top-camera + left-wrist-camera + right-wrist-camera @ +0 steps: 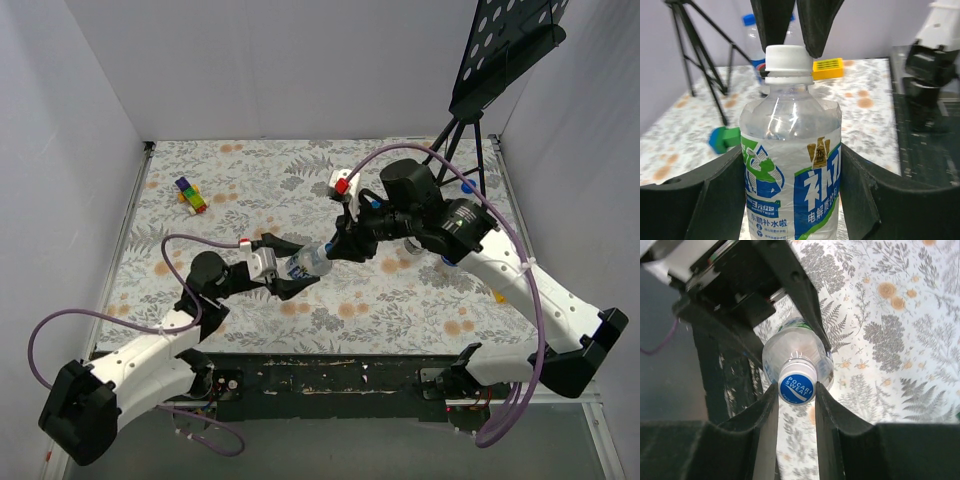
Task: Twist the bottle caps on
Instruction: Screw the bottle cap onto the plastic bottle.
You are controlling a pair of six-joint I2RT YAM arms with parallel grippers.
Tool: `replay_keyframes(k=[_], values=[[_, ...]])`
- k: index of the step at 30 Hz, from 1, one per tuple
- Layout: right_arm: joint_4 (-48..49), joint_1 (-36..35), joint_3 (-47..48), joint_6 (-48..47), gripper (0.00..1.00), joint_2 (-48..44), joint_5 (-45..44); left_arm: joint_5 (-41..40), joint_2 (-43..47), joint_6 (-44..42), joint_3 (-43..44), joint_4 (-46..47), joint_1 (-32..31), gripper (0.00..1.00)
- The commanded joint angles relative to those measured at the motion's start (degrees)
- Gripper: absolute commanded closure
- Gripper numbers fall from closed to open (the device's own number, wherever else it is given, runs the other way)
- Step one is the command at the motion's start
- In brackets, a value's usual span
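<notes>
Screwing is in hand: the left tool (pixel 288 272) is clamped on the bottle (pixel 790 150) over the middle of the desk (pixel 400 310), the right tool (pixel 338 247) pinches its white cap (pixel 797 385), which next needs turning tight.

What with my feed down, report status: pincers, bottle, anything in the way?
Left pincer shut on bottle body. Right pincer shut on its cap, cap seated on the neck. Nothing seen blocking them.

The bottle (pixel 790 130) is clear, glossy plastic with a shiny printed label. Its cap (pixel 788 59) is smooth pale plastic; the left fingers (pixel 690 200) look matt black.
</notes>
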State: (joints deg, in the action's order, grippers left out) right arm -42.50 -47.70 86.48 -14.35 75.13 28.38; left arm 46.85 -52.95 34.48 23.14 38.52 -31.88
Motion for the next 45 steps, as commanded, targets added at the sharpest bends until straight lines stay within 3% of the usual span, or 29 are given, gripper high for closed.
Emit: replay_keyframes(k=[1,5,12,13,16,20,23,28,34,45], values=[[6.72,-1.60,-6.57,25.82,0.99,-3.23,-12.54,-26.50,6.19,-14.24,-1.51,2.35,-6.07,1.00],[6.29,-3.88,-9.13,38.58,0.99,-3.06,-17.21,-38.04,8.91,-25.92,-4.50,3.13,-12.14,1.00],[7.34,-5.91,-8.61,42.05,0.96,-2.62,-21.44,-46.06,8.92,-34.30,-6.00,3.15,-16.99,1.00],[7.61,-5.91,-7.47,40.56,0.90,-3.23,-22.31,-46.06,8.39,-33.00,-5.21,1.48,-16.99,1.00],[6.30,-5.82,-2.21,33.10,0.59,-4.55,-24.51,-43.27,6.55,-27.03,-1.62,-4.40,-16.47,1.00],[-0.20,-5.82,6.14,18.69,0.33,-5.00,-22.15,-25.55,2.86,-16.05,4.62,-13.19,-10.59,1.00],[-5.64,-5.82,8.79,11.13,0.22,-5.08,-21.35,-12.61,-0.39,-8.31,7.27,-13.39,-4.88,1.00],[-10.14,-5.82,7.22,0.39,0.23,-6.31,-18.72,3.39,-4.44,0.14,9.64,-11.89,-0.91,1.00],[-11.46,-5.82,5.20,-12.71,0.30,-8.95,-8.53,18.96,-8.66,8.48,11.67,-6.89,0.76,1.00],[-13.84,-5.82,6.16,-20.54,0.38,-5.79,1.59,26.01,-11.39,15.09,11.76,-0.20,0.94,1.00]])
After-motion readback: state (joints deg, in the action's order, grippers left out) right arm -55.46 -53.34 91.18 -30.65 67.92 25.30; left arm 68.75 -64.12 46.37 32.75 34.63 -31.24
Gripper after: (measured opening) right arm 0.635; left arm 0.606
